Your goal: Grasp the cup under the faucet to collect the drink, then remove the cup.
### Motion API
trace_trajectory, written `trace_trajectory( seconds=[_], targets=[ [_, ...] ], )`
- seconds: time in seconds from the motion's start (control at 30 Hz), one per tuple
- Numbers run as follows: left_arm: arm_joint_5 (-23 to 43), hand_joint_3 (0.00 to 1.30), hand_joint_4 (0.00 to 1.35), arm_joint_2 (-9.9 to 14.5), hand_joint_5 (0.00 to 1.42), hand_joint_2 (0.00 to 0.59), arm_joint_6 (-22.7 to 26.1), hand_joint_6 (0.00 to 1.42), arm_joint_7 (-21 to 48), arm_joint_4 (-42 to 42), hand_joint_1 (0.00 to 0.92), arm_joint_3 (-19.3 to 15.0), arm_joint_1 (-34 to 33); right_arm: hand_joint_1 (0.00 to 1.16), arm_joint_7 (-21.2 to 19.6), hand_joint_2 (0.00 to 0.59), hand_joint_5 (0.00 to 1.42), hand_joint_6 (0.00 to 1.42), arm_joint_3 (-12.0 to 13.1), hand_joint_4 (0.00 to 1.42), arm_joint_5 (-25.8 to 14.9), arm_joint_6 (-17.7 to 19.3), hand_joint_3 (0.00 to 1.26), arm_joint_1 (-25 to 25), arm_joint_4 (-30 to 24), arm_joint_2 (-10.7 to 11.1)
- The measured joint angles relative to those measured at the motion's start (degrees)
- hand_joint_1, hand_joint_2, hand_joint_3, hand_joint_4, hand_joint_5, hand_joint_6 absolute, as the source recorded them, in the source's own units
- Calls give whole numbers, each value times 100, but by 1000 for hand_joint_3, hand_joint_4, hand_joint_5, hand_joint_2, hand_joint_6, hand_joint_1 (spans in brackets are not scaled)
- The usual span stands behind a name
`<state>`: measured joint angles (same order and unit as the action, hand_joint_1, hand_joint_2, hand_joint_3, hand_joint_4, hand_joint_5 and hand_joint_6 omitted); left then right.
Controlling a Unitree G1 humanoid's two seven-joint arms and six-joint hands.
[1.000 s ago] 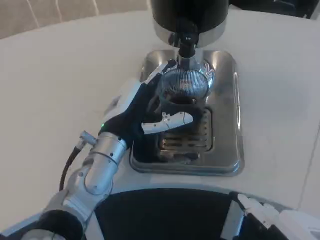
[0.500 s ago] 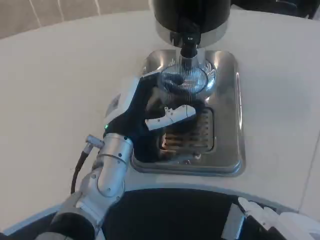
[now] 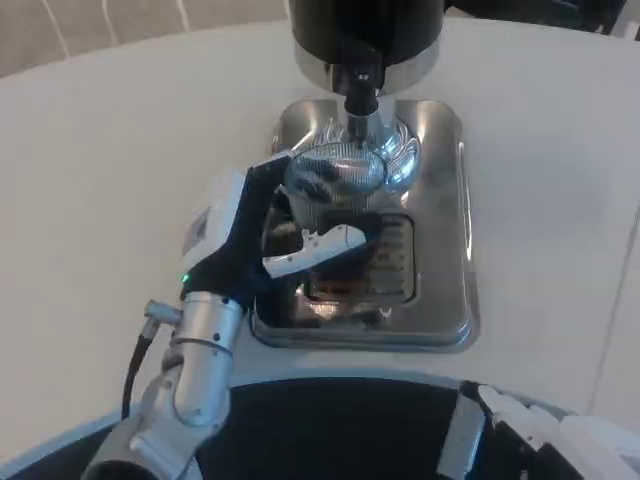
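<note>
The left forearm (image 3: 195, 375) rises from the lower left of the frame toward the centre. The left hand (image 3: 245, 235) sits left of centre, its white back facing left and its dark fingers wrapped round the cup (image 3: 335, 180); one white finger (image 3: 315, 248) crosses in front of the cup's lower wall. The hand grasps the cup. The cup is a clear ribbed vessel, standing upright just above centre, directly beneath the faucet (image 3: 358, 95). Its contents cannot be determined through the reflections. The faucet projects downward from the black dispenser (image 3: 365, 30) at the top centre. Below the cup lies the steel drip tray (image 3: 450, 240), with a slotted grate (image 3: 385, 265) in its lower half. The tray rests on the white table (image 3: 100, 170). At the lower right corner, part of the right hand (image 3: 560, 435) shows in white; it is released.
</note>
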<state>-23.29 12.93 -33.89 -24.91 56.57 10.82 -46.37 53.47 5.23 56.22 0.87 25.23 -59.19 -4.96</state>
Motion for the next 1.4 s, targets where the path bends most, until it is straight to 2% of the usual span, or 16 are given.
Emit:
trace_trajectory(
  seconds=[0.13,0.5,0.77,0.9,1.07,1.23,1.4],
  targets=[
    [23,972,1166,184,1348,76,-218,1127,11,-189,577,-99,237,121,15,560,0,0,-73,0,51,-93,0,-110,0,41],
    [292,962,1179,772,1373,51,-821,1300,508,-1034,597,-563,1036,121,69,549,0,0,-229,0,224,-326,0,-513,0,125],
    [762,962,1179,1059,1374,51,-1133,1314,1239,-1559,598,-917,1650,87,137,545,0,0,-239,0,363,-424,0,-1031,1,157],
    [977,962,1168,1184,1374,42,-1242,1344,1602,-1839,607,-1066,1956,76,198,545,0,0,-204,0,436,-487,0,-1362,1,340],
    [1186,956,1166,1222,1373,32,-1300,1356,1880,-2175,616,-1298,2236,72,216,547,0,0,-246,0,494,-625,0,-1675,0,573],
    [1415,957,1166,1271,1362,25,-1354,1362,2221,-2728,617,-1478,2695,76,235,549,0,0,-529,0,648,-703,0,-1888,1,725],
    [1512,957,1166,1271,1359,18,-1351,1366,2459,-3107,617,-1586,3056,79,235,549,0,0,-784,0,774,-717,0,-1954,0,768]
  ],
)
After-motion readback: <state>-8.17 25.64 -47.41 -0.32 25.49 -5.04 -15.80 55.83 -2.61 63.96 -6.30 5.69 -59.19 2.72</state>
